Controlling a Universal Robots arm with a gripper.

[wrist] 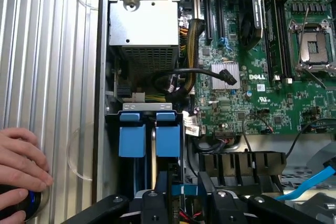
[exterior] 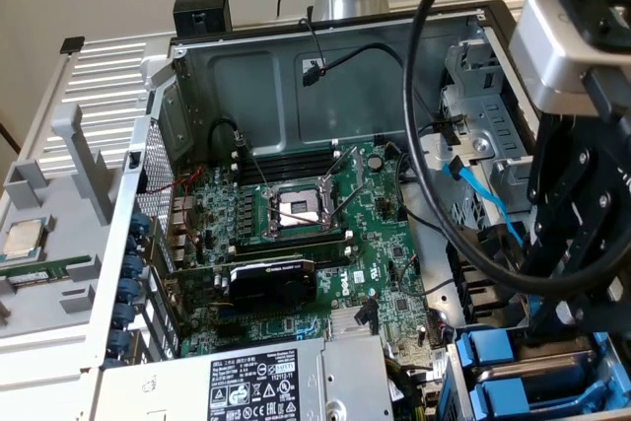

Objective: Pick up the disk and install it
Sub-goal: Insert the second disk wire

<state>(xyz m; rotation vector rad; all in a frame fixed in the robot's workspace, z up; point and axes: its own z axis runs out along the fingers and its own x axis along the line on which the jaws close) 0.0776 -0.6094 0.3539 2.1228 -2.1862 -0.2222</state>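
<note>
Looks to me like this one's mostly wrapped up, or very close. The disk isn't lying loose anywhere. As far as I can judge, it's down in the drive bay in the corner of the open computer case, blue carrier end facing out. There's a second blue carrier end right beside it, with a thin strip of silver metal showing between the two. Honestly, I can't say for sure which of the two is the one being installed, but both look pushed in about equally far. Whether it's fully clicked home, can't tell.

The pincer hangs right over that bay, just beside the blue ends, with a small bit of blue showing close by its black frame. I can't tell if it's released or clamped on the carrier; the contact spot is hidden.

Other stuff: the motherboard with its empty processor socket is well apart from the bay, and the power supply sits just next to it. A person's hand rests outside the case, on the ribbed grey panel.
</note>
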